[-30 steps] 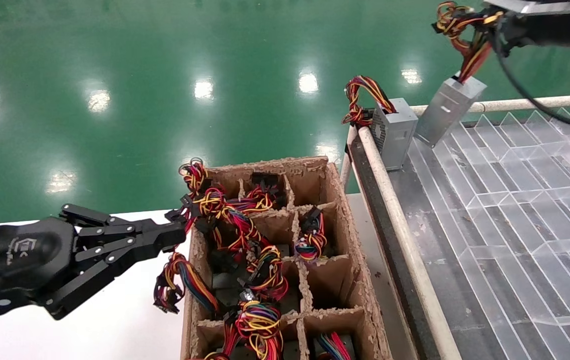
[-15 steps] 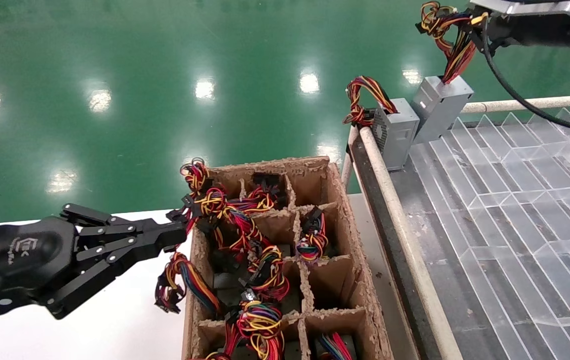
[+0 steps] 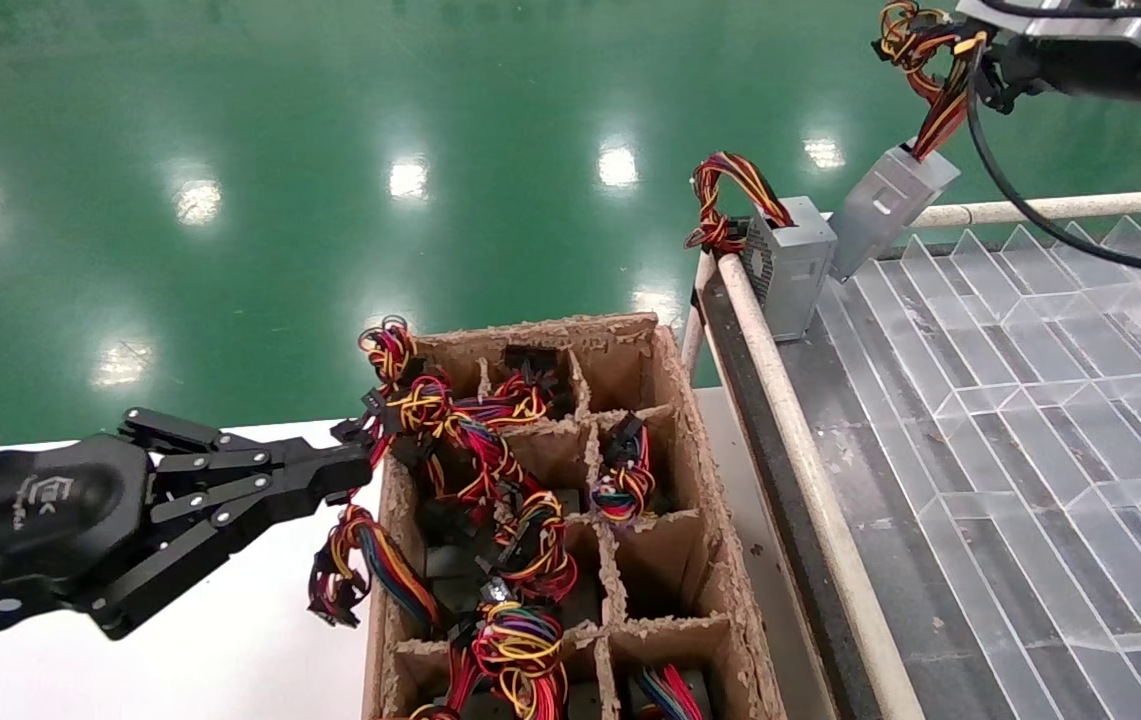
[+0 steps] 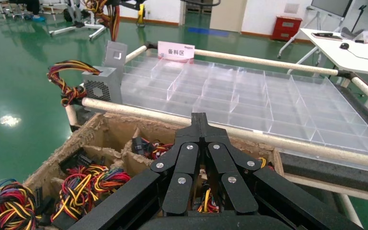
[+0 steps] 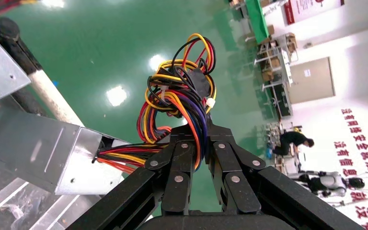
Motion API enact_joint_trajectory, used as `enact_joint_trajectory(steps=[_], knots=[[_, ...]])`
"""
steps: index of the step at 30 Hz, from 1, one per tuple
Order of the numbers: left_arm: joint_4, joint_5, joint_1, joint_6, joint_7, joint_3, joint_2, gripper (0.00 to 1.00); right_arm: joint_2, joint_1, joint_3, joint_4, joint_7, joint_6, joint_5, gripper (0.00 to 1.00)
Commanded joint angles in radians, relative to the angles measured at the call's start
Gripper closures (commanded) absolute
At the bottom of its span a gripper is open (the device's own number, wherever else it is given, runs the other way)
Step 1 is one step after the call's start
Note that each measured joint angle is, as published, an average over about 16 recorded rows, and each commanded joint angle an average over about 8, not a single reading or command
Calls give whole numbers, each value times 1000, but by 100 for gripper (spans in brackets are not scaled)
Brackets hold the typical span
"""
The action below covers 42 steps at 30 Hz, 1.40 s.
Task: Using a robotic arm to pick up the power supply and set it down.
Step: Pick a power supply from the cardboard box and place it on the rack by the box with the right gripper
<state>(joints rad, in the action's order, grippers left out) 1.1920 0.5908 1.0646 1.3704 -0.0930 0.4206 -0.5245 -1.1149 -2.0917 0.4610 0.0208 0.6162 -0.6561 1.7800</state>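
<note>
I've got the right gripper (image 3: 992, 62) up high, fingers clamped on the wire bundle (image 3: 930, 60), and the power supply (image 3: 892, 205) hangs from it, tilted, just beside the vented grey unit (image 3: 790, 262) that already stands at the far corner of the clear divider tray (image 3: 1030, 400). The pick looks done to me; the set-down is what's left, since the box is not yet resting on the tray. In the right wrist view the bundle (image 5: 182, 103) loops over my fingers (image 5: 182, 163) and the box (image 5: 52, 153) dangles below. My left gripper (image 3: 330, 478) sits parked, fingers together, against the cardboard crate (image 3: 690, 440) beside the tray.
</note>
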Motion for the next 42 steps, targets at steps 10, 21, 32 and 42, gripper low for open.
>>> enact_joint_trajectory(steps=[10, 21, 32, 42], knots=[[0, 0, 0, 0, 0, 0, 0, 100, -15, 28, 25, 1, 64, 89, 37, 100], [0, 0, 0, 0, 0, 0, 0, 100, -4, 45, 25, 6, 117, 142, 38, 100], [0, 0, 0, 0, 0, 0, 0, 100, 1, 73, -7, 16, 169, 98, -10, 100], [0, 0, 0, 0, 0, 0, 0, 100, -9, 85, -53, 18, 209, 30, -80, 100]])
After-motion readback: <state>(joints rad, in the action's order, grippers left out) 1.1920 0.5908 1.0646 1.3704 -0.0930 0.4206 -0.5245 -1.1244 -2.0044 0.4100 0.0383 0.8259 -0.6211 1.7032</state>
